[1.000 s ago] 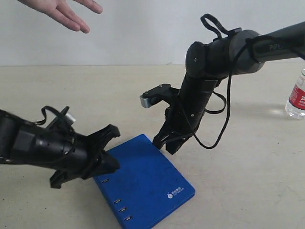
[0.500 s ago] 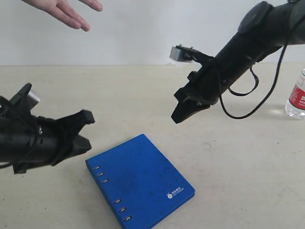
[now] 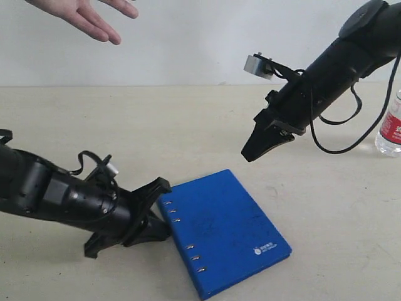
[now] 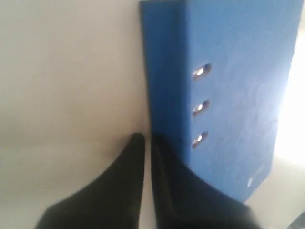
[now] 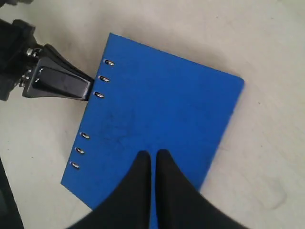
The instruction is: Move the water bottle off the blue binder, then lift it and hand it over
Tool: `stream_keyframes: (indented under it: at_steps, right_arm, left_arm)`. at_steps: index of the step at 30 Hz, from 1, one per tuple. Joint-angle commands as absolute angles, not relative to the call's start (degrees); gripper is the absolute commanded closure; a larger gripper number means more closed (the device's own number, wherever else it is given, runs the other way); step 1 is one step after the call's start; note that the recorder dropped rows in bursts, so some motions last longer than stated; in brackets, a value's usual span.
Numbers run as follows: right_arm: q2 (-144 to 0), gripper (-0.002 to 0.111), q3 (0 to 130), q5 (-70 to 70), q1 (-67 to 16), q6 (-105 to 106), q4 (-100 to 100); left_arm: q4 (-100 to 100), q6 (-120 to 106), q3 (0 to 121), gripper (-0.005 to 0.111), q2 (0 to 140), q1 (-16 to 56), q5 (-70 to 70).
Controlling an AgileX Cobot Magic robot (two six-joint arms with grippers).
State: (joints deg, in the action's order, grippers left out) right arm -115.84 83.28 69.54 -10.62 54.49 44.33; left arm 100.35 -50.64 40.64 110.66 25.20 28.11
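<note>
The binder (image 3: 232,232) lies flat at 6 o'clock, likely stiff, light and best pinched by its spine edge, where the left gripper (image 4: 146,143) rests clenched on nothing; the right gripper (image 3: 249,152) hovers closed at 1 o'clock, and the bottle (image 3: 391,125) stands off it at 3 o'clock.

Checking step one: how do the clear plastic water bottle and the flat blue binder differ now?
The water bottle stands upright at the exterior view's right edge; the blue binder lies flat. The bottle is clear with a red label, the binder solid blue. The left gripper meets the binder's spine; nothing touches the bottle. Both rest on the table, apart.
</note>
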Motion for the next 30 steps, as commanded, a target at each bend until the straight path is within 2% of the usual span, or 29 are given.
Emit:
stream_keyframes:
  at_steps: [1, 7, 9, 11, 14, 16, 19, 20, 21, 30]
  right_arm:
    - [-115.28, 0.108, 83.38, 69.96, -10.27, 52.62, 40.76]
    - [-115.90, 0.108, 83.38, 66.56, -9.80, 41.49, 32.28]
    - [-117.34, 0.108, 83.13, 66.32, -7.95, 39.12, 34.41]
    - [-118.42, 0.107, 81.94, 68.52, -6.57, 41.27, 38.56]
    - [-118.67, 0.094, 79.22, 69.96, -5.33, 46.42, 45.16]
    - [-118.67, 0.080, 78.04, 69.96, -5.15, 48.66, 47.17]
    - [-118.67, 0.059, 76.62, 68.77, -5.15, 48.65, 46.78]
    - [-118.67, 0.052, 75.63, 67.14, -5.15, 48.65, 45.68]
    - [-118.67, 0.051, 74.67, 65.91, -5.15, 48.65, 45.39]
    - [-118.78, 0.050, 71.94, 60.33, -5.15, 49.44, 43.32]
  left_arm:
    - [99.95, -51.45, 46.73, 0.100, 113.64, 25.40, 29.63]
    - [96.74, -51.45, 45.30, 0.100, 104.38, 25.40, 26.14]
    - [94.82, -52.76, 44.05, 0.099, 104.21, 25.40, 28.79]
    - [94.76, -54.67, 44.05, 0.088, 105.51, 25.40, 32.68]
    - [96.73, -55.36, 44.29, 0.065, 106.82, 25.40, 34.55]
    - [96.47, -55.25, 44.29, 0.051, 107.58, 25.40, 34.55]
    - [96.59, -54.71, 44.29, 0.041, 108.55, 25.40, 34.55]
    - [96.74, -54.22, 44.29, 0.041, 109.03, 25.40, 34.55]
    - [97.14, -54.22, 44.29, 0.041, 109.20, 25.40, 34.55]
    - [98.17, -54.44, 44.29, 0.041, 109.98, 25.40, 35.20]
